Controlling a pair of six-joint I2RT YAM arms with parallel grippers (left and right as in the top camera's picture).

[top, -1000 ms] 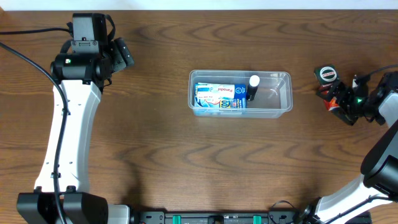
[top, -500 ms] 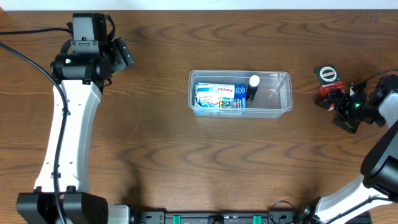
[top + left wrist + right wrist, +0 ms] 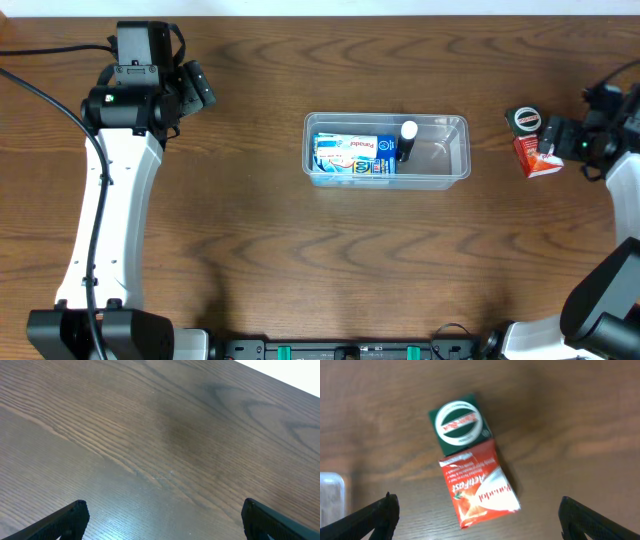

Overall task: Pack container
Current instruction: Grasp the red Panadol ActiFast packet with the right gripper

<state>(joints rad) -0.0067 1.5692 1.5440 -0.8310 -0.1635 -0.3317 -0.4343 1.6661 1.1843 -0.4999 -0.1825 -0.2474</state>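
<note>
From overhead, the clear container lies near the middle of the brown wooden surface, long side running left to right. Its left half holds a blue-and-white box lying flat, and a dark tube with a white cap sits just right of the box. The right end of the tub is bare. The left arm stretches up the left side, and the left fingers are near the far left corner, well apart from the container. At the right edge the right fingers are just beside a small red box, which touches a dark green pack with a round white label. Both lie on the surface to the right of the container, apart from it. In the left wrist view, the left fingers show only as two dark tips at the bottom corners, spread wide over bare wood with nothing between them. In the right wrist view, the right fingers are likewise spread wide and hold nothing. Ahead of them the red box lies tilted, its upper edge against the green pack. A corner of the container shows at the left edge.
</note>
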